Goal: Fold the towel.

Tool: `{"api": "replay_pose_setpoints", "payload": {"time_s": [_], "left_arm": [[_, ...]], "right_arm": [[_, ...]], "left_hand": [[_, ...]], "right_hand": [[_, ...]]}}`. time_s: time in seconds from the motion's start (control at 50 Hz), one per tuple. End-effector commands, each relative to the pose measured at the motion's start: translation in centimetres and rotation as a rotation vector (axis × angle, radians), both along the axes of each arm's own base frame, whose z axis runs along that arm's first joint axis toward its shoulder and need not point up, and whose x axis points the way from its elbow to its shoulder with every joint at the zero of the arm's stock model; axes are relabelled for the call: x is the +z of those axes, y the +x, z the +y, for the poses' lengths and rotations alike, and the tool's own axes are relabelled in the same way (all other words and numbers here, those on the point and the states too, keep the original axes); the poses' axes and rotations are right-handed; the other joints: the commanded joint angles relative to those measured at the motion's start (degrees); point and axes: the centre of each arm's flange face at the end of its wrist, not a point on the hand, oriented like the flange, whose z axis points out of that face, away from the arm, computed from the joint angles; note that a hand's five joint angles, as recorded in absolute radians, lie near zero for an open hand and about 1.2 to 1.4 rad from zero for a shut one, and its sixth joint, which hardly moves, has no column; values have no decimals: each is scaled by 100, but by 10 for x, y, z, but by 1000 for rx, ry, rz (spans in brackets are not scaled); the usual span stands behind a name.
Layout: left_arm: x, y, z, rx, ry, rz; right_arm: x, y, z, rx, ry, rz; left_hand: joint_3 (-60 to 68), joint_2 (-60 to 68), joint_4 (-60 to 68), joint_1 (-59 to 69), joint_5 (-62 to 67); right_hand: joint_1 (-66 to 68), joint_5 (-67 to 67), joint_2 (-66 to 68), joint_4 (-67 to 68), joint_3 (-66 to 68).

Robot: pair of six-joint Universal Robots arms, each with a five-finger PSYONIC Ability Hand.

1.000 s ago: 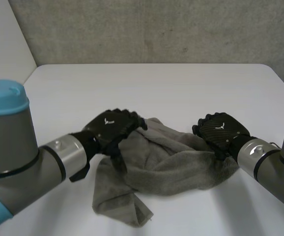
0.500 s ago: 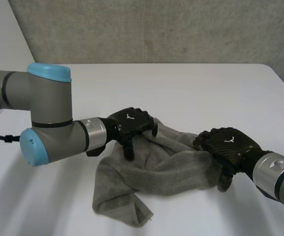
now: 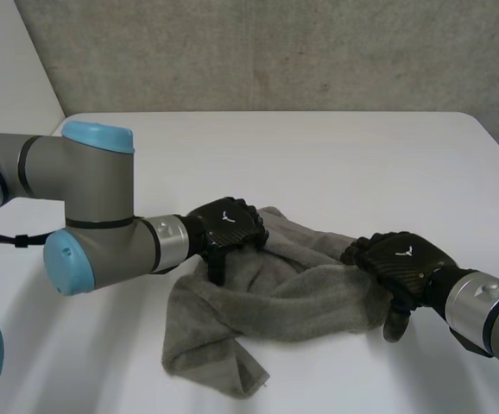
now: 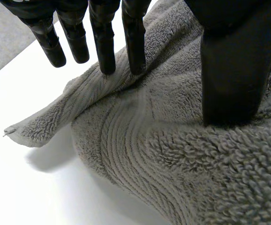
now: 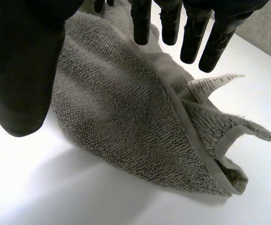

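The towel (image 3: 293, 289) lies rumpled on the worktop (image 3: 318, 147), spread between the two hands and partly under both. The left hand (image 3: 228, 226) is open on the towel's edge: straight fingers (image 4: 103, 47) touch a raised hem and the thumb (image 4: 229, 70) presses flat on the pile, with nothing pinched. The right hand (image 3: 401, 259) is spread wide over the opposite edge, its fingers (image 5: 142, 21) straight above the hem. A label (image 5: 214, 85) and a curled corner lie just beyond its fingertips.

The risk, as I judge it, is that closing here catches several bunched layers rather than one corner. Any lift would then drag the whole heap, and the fold would come out lumpy. A shallow close could also slip off the thick pile.
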Motion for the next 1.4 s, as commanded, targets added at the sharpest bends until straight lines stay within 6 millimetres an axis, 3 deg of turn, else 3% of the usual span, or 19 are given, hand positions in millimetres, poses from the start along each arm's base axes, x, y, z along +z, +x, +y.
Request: {"api": "replay_pose_setpoints", "payload": {"time_s": [0.02,0.46,0.5,0.54,0.56,0.6,0.62,0.66,0.76,0.8,0.84,0.86,0.88,0.9,0.92,0.94,0.96,1.24,1.4], "left_arm": [[-3,-2,3,-20,-13,-16],[-15,0,15,-77,-22,-80],[-14,0,15,-75,-22,-81],[-12,-1,17,-81,-26,-78],[-12,-1,17,-81,-26,-78],[-9,-1,17,-81,-34,-76],[-9,-1,17,-81,-34,-76],[-2,-1,18,-82,-44,-68],[5,1,22,-79,-50,-68],[19,6,26,-71,-65,-54],[22,8,28,-65,-62,-52],[23,11,32,-61,-53,-54],[23,11,32,-61,-53,-54],[23,15,37,-59,-40,-60],[22,18,42,-58,-29,-65],[22,18,42,-58,-29,-65],[25,23,47,-51,-26,-65],[35,77,52,136,-33,-4],[37,85,56,206,22,53]], "right_arm": [[-7,0,-2,-2,12,4],[-14,1,-4,1,26,11],[-14,1,-4,1,26,11],[-14,1,-4,2,26,12],[-14,1,-4,2,26,12],[-15,1,-4,2,27,12],[-15,1,-5,2,26,12],[-15,1,-5,-1,22,12],[-15,0,-8,-9,10,5],[-15,-1,-11,-17,2,3],[-14,-3,-15,-26,-15,-9],[-14,-3,-15,-26,-15,-9],[-14,-3,-16,-33,-21,-19],[-13,-2,-17,-33,-29,-31],[-13,-2,-17,-33,-29,-31],[-12,0,-18,-28,-35,-42],[-12,1,-17,-16,-35,-51],[-10,8,-9,52,-14,-89],[-11,7,-8,47,-11,-82]], "left_hand": [[-278,-50,-311,-63,-101],[-278,118,-311,105,67],[-278,438,-311,424,387],[-278,2377,-311,2364,2326],[-278,2389,-311,2376,2338],[-278,4231,-311,4218,4180],[-278,4239,-311,4226,4188],[-278,5425,-311,5412,5374],[-278,5431,-311,5418,5380],[-278,5431,-311,5418,5380],[-278,5431,-311,5418,5380],[-278,5431,-311,5418,5380],[-278,5431,-311,5418,5380],[-278,5431,-311,5418,5380],[-278,5431,-311,5418,5380],[-278,5431,-311,5418,5380],[-278,5431,-311,5418,5380],[-278,5431,-311,5418,5380],[-278,5431,-311,5418,5380]], "right_hand": [[-399,-361,-440,-437,-268],[-399,-361,-440,-437,-268],[-399,-361,-440,-437,-268],[-399,-361,-440,-437,-268],[-399,-361,-440,-437,-268],[-399,-361,-440,-437,-268],[-399,-361,-440,-437,-268],[-399,-361,-440,-437,-268],[-399,-361,-440,-437,-268],[-399,-361,-440,-437,-268],[862,900,821,-437,-268],[871,909,830,-437,-268],[1987,2025,1946,-437,-268],[4113,4151,4072,-437,-268],[4134,4172,4093,-437,-268],[5933,5971,5892,-437,-268],[6594,6633,6554,-437,-268],[6601,6639,6560,-437,-268],[6601,6639,6560,-437,-268]]}}
